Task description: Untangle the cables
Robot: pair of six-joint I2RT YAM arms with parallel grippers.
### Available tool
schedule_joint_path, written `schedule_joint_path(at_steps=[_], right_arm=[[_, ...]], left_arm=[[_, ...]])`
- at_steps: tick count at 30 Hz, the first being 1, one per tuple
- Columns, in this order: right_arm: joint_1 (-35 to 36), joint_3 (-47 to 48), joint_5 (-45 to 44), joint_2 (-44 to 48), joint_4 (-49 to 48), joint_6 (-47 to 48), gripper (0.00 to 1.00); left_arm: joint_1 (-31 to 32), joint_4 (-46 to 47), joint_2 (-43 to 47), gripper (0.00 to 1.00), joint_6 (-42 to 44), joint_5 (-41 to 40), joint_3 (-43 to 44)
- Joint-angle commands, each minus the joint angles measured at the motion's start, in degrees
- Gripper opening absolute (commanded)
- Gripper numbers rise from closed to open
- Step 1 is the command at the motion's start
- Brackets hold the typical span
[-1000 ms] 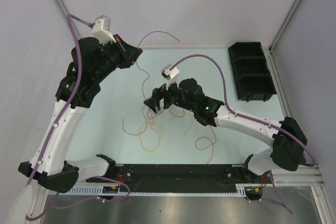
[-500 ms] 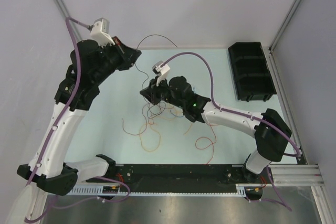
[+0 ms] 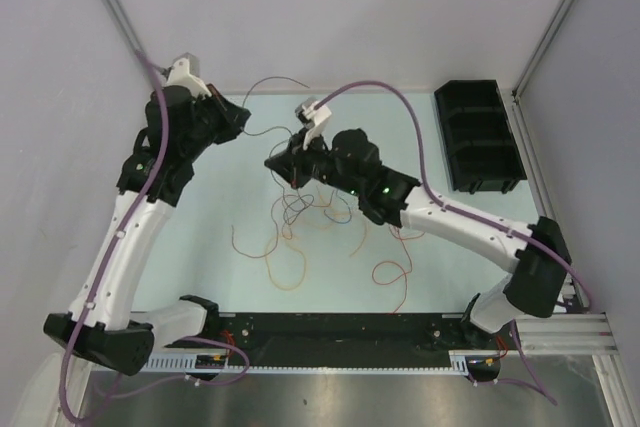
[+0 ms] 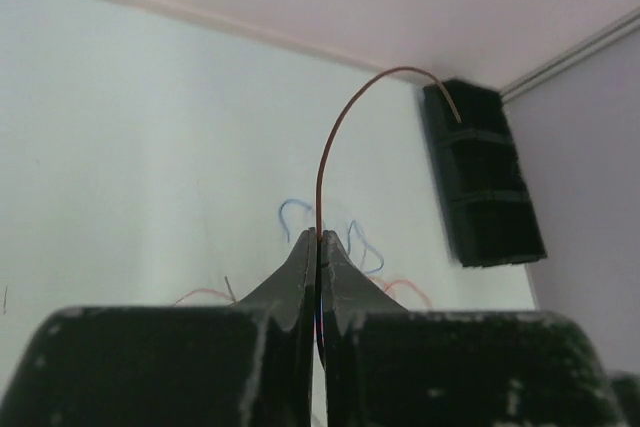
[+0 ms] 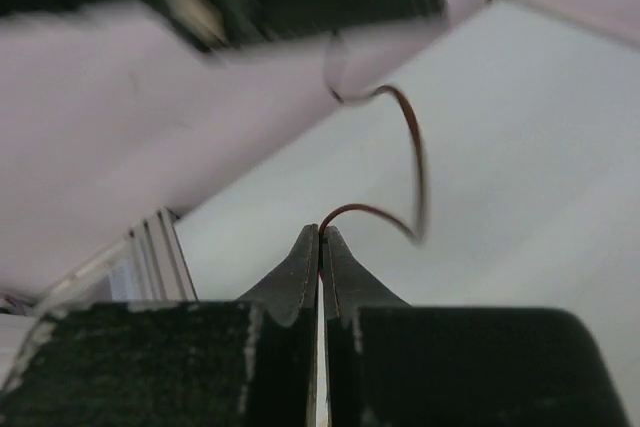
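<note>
The left claw (image 4: 318,239) is pinched together on a dark cable (image 4: 331,142). The cable's free end rises from the tips and bends over toward the bin (image 4: 485,187). The right claw (image 5: 320,232) is also closed tight, on a thin dark strand that leaves its tips and curls up to the right. This looks like the same cable, though that wrist view is too blurred to be sure.

From above, the left claw hangs over the far left of the table (image 3: 200,197), close to the back wall. The right claw is just to its right, nearer mid-table. A fine dark line runs between them, and a loop of the cable arches out past the table's far edge.

Below the right claw, toward the near side, the other cables (image 3: 300,222) lie in a loose tangle of blue, orange and yellow strands. A red one (image 3: 390,267) curls off alone to the right of them. The bin stands at the far right corner, well apart from the tangle.
</note>
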State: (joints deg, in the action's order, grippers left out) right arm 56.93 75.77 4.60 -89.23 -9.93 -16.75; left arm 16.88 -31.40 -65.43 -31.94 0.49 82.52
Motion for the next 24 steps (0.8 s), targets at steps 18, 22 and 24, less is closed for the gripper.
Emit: schedule_joint_path(at_steps=[18, 22, 24], right_arm=[[-0.4, 30.6, 0.7, 8.5, 13.1, 11.9, 0.00], [-0.7, 31.0, -1.3, 8.8, 14.2, 13.0, 0.00], [-0.9, 31.2, -2.1, 9.1, 14.9, 13.8, 0.00]], left_arm=[[1.1, 5.8, -1.4, 0.88, 1.3, 14.4, -20.9], [1.1, 11.5, 6.6, 0.93, -2.1, 15.8, -30.8], [2.6, 18.7, 13.2, 0.94, -5.1, 17.5, -39.6]])
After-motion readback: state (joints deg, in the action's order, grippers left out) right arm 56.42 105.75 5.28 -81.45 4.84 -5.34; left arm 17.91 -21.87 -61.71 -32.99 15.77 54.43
